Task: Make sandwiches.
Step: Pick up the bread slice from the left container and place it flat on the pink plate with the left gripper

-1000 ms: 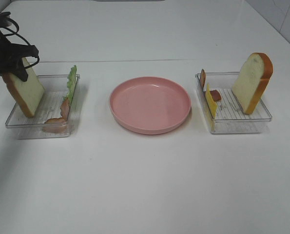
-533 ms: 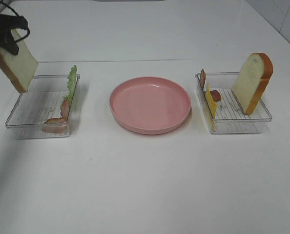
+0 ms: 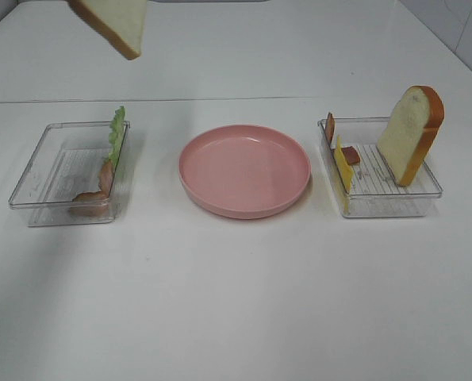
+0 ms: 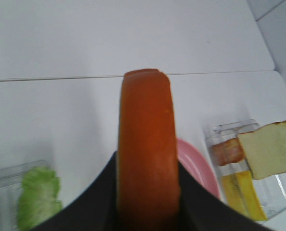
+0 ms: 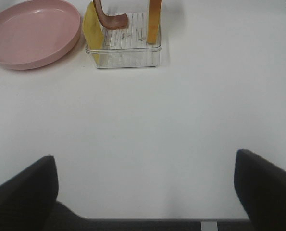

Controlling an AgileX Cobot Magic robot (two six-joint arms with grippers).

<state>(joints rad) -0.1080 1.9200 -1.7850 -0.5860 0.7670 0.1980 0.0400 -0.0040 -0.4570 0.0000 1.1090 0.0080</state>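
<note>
Left gripper: fingers clamped on bread slice by its crust, held high above worktop, back of left tray. Right gripper: fingers wide apart, holding nothing, near right tray.

A: What sits on the white bench?
B: A round pink plate in the middle. The left tray and the right tray, both clear plastic, flank it, each standing apart.
</note>
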